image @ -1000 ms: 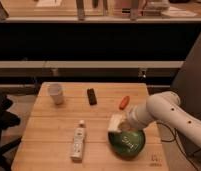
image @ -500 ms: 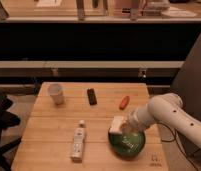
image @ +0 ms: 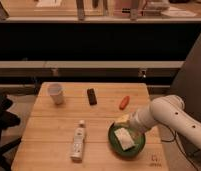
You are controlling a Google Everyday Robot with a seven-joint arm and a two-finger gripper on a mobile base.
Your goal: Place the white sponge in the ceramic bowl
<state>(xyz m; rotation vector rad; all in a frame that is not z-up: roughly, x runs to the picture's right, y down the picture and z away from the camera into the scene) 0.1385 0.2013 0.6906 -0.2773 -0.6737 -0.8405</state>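
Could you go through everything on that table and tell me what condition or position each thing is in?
white sponge: lying inside the bowl.
ceramic bowl: upright on the table, holding the sponge.
gripper: at the bowl's far rim, just above the sponge.
paper cup: standing upright.
white bottle: lying on its side.
dark block: lying flat.
orange item: lying flat.

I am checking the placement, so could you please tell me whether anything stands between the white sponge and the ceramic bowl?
Nothing visible does. The white sponge already lies inside the ceramic bowl, and the tool is at the bowl's far rim just above it.
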